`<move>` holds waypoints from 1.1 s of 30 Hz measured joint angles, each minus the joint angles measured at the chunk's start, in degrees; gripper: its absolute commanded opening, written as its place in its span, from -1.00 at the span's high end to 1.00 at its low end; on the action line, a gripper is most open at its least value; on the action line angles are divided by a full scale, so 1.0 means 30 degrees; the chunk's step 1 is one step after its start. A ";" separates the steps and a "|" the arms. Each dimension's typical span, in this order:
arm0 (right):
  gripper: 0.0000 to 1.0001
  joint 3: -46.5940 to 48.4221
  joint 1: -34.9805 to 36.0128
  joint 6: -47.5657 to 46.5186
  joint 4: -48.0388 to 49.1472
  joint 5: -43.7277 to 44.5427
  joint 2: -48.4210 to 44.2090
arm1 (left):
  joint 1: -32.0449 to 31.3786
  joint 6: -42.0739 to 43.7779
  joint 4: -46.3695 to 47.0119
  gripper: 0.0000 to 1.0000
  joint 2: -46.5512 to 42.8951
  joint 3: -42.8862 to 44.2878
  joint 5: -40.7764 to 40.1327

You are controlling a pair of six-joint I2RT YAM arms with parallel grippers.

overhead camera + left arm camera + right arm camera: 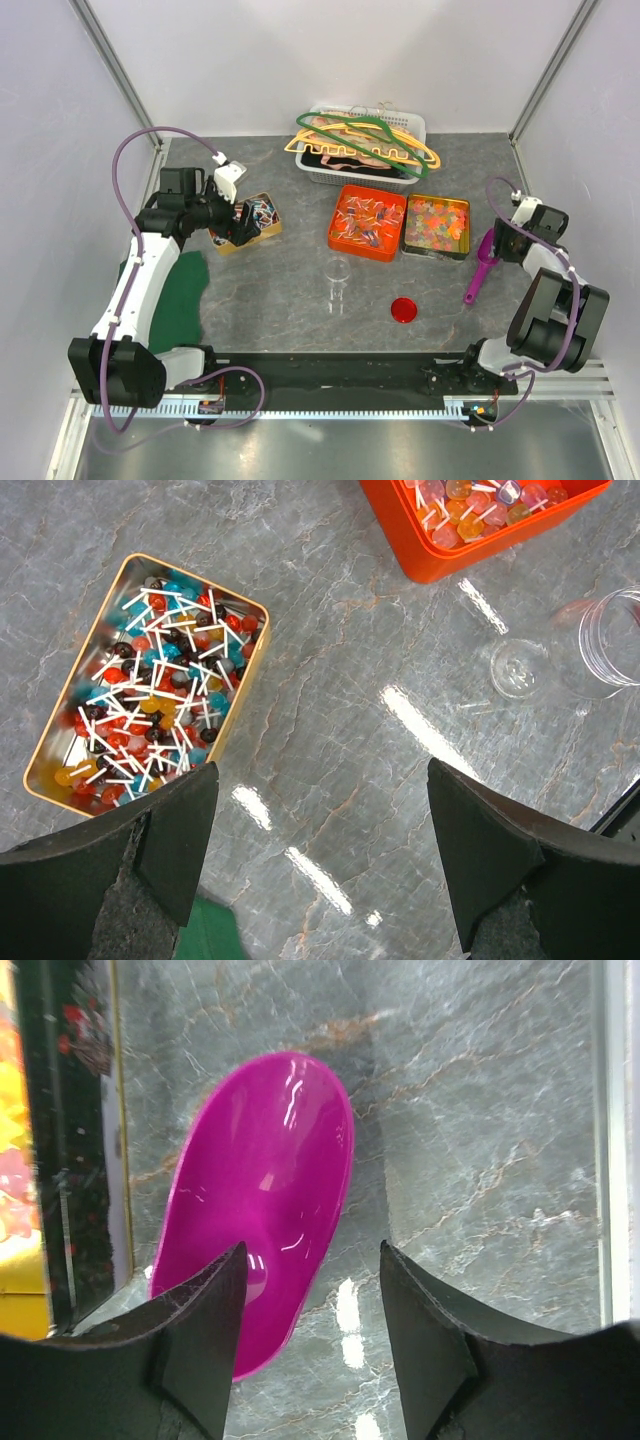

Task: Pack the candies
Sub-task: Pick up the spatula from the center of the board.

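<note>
Small candies (150,675) in red, blue and white fill a yellow tin (255,610) (262,224) at the table's left. My left gripper (315,780) (238,224) hangs open beside that tin, with only bare table between its fingers. An orange tray (340,240) (425,565) in the middle holds more small sweets (368,220). A clear glass jar (338,283) (608,640) stands in front of the tray. My right gripper (312,1260) (497,240) is open low over the bowl end of a magenta scoop (260,1180) (480,270); its left finger overlaps the bowl.
A dark tin (405,240) of yellow and orange gummies sits right of the orange tray. A red lid (404,310) lies near the jar. A white basket (312,165) of plastic coat hangers stands at the back. A green cloth (175,290) lies by the left arm.
</note>
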 measured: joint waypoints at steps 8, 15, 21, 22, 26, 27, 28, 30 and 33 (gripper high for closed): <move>-0.09 0.0073 0.0211 0.0015 -0.0226 0.0576 0.1005 | 0.0000 -0.0029 0.0007 -0.82 0.0000 -0.0007 0.0146; 0.28 0.0197 0.0656 0.0087 -0.0299 0.0852 0.1027 | 0.0000 -0.0073 0.0240 -0.82 0.0000 -0.0153 0.0350; 0.64 0.0197 0.0947 0.0109 -0.0291 0.1188 0.1035 | 0.0000 -0.0080 0.0277 -0.82 0.0036 -0.0189 0.0393; 0.68 0.0197 0.0991 0.0117 -0.0299 0.1195 0.1042 | 0.0000 -0.0087 0.0277 -0.82 0.0044 -0.0189 0.0401; 1.00 0.0364 0.1166 0.0240 -0.0277 0.1253 0.1049 | 0.0000 -0.0087 0.0277 -0.82 0.0051 -0.0189 0.0415; 1.00 0.0386 0.1202 0.0219 -0.0291 0.1275 0.1049 | 0.0000 -0.0095 0.0277 -0.82 0.0051 -0.0189 0.0430; 1.00 0.0393 0.1231 0.0189 -0.0342 0.1311 0.1056 | 0.0000 -0.0102 0.0277 -0.82 0.0051 -0.0189 0.0452; 1.00 0.0430 0.1231 0.0138 -0.0510 0.1333 0.1056 | 0.0000 -0.0102 0.0277 -0.82 0.0051 -0.0189 0.0481; 1.00 0.0605 0.1231 -0.0080 -0.0962 0.1319 0.1056 | 0.0000 -0.0102 0.0262 -0.86 0.0051 -0.0182 0.0495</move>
